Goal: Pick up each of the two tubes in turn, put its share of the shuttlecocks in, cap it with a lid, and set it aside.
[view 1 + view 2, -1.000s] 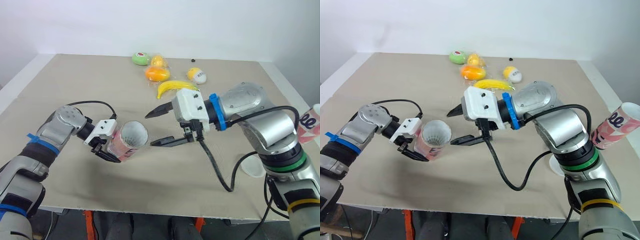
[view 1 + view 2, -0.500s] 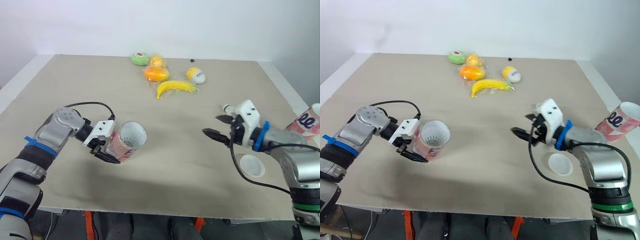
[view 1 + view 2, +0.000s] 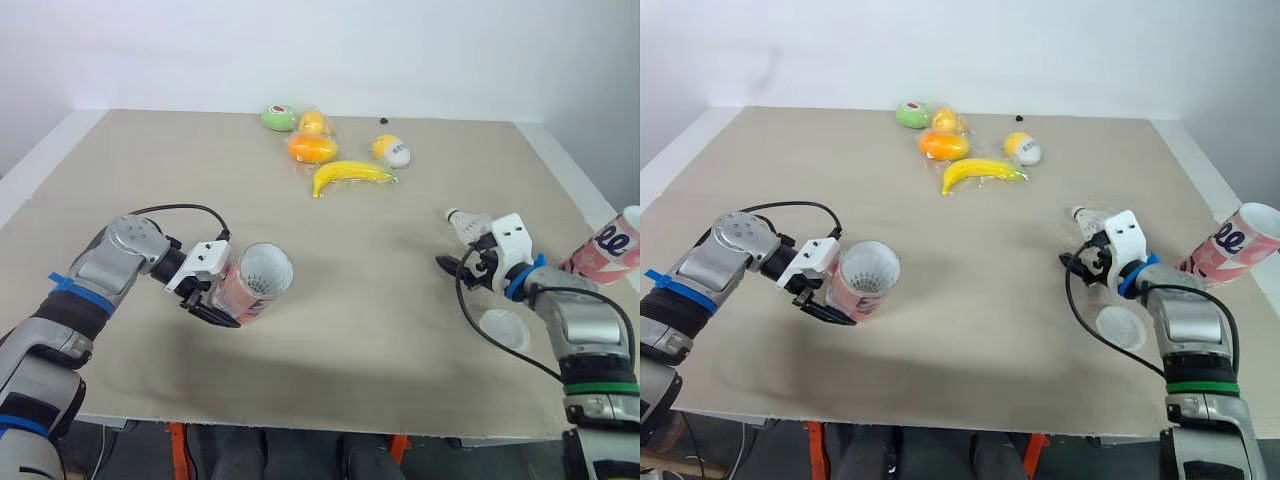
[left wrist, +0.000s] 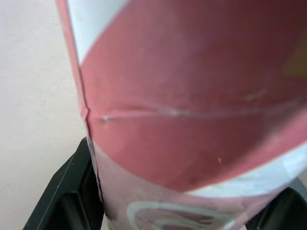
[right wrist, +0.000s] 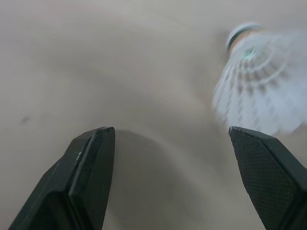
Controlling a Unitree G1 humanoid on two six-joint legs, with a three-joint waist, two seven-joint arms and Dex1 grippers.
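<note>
The left tube (image 3: 248, 292) is patterned in red, pink and white. The right tube (image 3: 605, 247) is coloured pink and marked with dark loops on white. The shuttlecock (image 5: 259, 91) is feathered in white. The lid (image 3: 504, 329) is coloured white, the banana (image 3: 350, 175) yellow, the table (image 3: 200, 180) beige.

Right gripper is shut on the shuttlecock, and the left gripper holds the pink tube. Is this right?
Not quite: the right gripper is open, and the shuttlecock lies free ahead of it, not grasped, as the right wrist view shows. The left gripper does hold the pink tube.
</note>
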